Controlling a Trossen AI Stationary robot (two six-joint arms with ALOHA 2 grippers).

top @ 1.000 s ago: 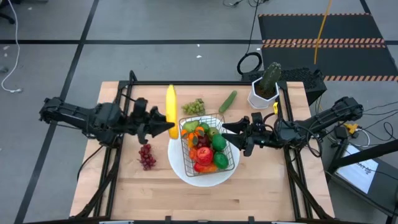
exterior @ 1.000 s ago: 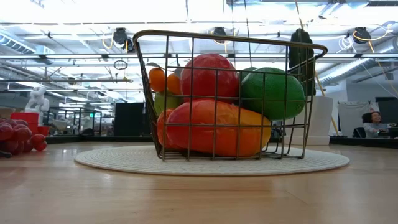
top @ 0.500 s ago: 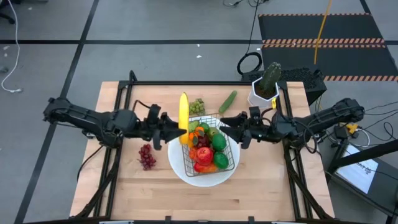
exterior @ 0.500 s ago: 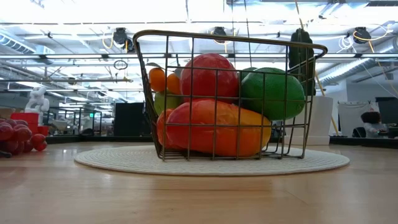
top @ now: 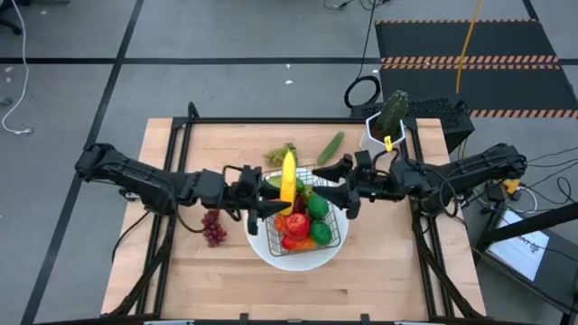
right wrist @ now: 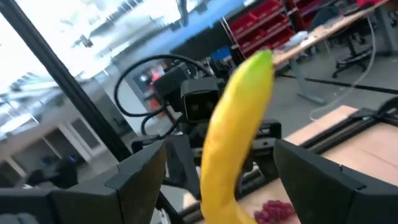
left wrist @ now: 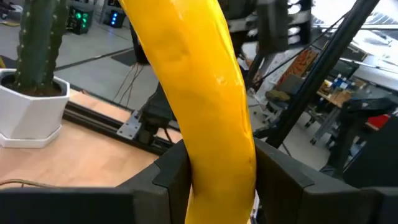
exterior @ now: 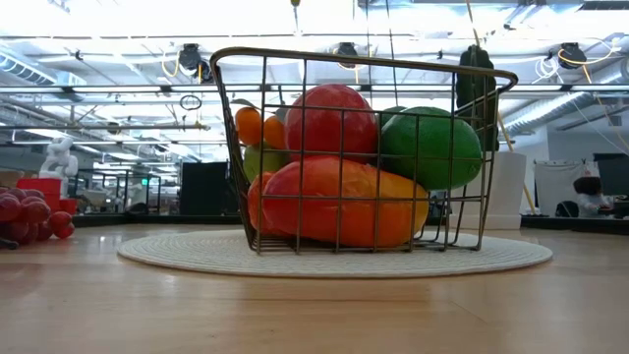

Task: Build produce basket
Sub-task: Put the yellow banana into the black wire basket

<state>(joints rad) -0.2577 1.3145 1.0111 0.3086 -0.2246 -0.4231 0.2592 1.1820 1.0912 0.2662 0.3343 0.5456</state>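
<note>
Banana (top: pixel 288 171) clamped in left claw (top: pixel 267 193); right claw (top: pixel 336 181) apart and empty, short of it; we lower it gently into basket (top: pixel 330 236).

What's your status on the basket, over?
Left tool shut on banana, above basket. Right tool open, at basket's far edge, facing the banana. Basket nearly full; purple grapes, green grapes, cucumber outside.

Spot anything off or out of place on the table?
Nothing damaged or spilled. The basket sits upright on the white plate. Purple grapes, green grapes and cucumber lie loose on the table. The left claw holds the banana over the basket.
</note>
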